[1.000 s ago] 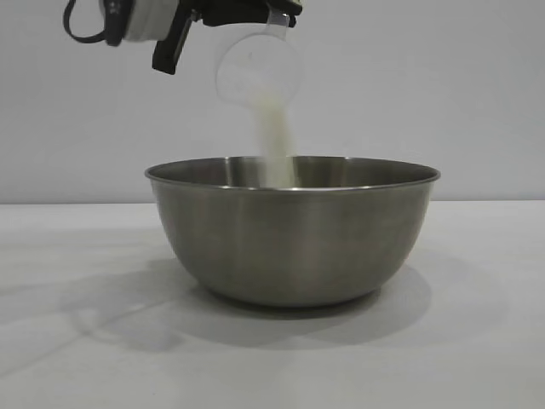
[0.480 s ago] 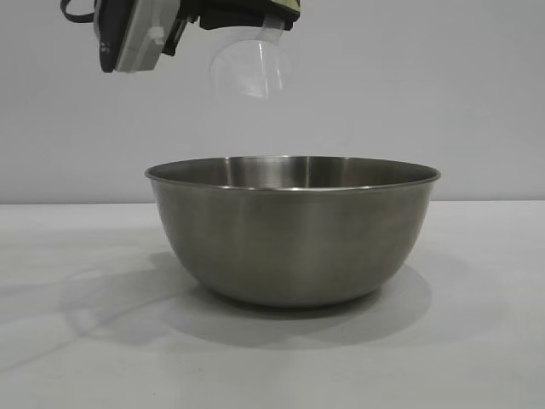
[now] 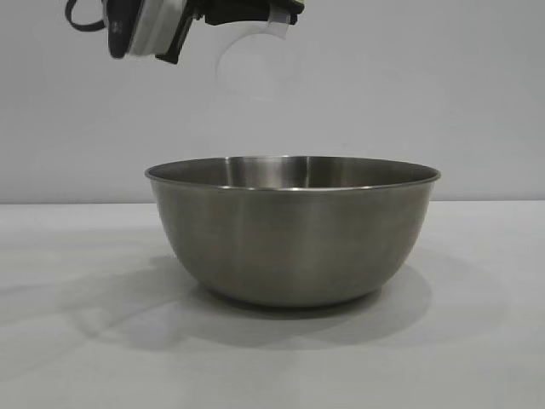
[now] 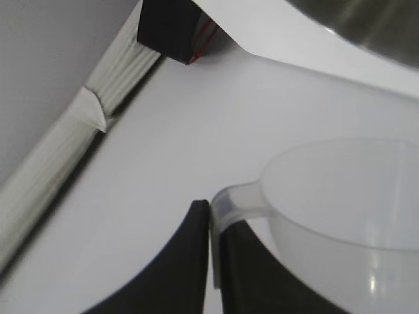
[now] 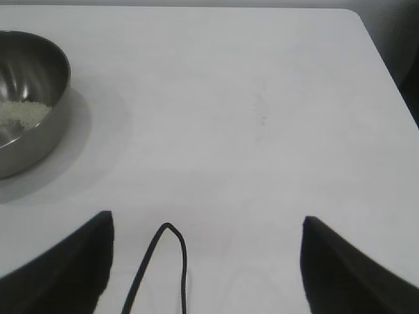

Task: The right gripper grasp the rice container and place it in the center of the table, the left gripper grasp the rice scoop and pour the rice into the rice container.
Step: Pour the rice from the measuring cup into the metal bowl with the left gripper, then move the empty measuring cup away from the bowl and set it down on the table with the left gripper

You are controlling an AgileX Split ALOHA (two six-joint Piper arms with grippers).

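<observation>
The rice container [image 3: 294, 230], a wide steel bowl, stands on the middle of the white table [image 3: 477, 341]. High above it the rice scoop [image 3: 255, 66], a clear plastic cup, hangs tipped on its side and looks empty. My left gripper [image 3: 255, 12] holds it at the top edge of the exterior view. The left wrist view shows the left gripper [image 4: 211, 216] shut on the handle of the scoop [image 4: 347, 209]. A pale patch of rice [image 5: 23, 114] lies in the bottom of the bowl [image 5: 39, 72]. My right gripper [image 5: 206, 226] stands open over bare table, away from the bowl.
A thin black cable loop [image 5: 167, 261] lies between the right fingers. The table's corner and side edge [image 5: 386, 59] show beyond the right gripper. In the left wrist view a black block [image 4: 171, 33] and a white ribbed strip [image 4: 85, 124] sit along the table's border.
A second ago rice streamed from the tipped scoop into the bowl. The stream has stopped and the scoop is clear. The left wrist has turned a little.
</observation>
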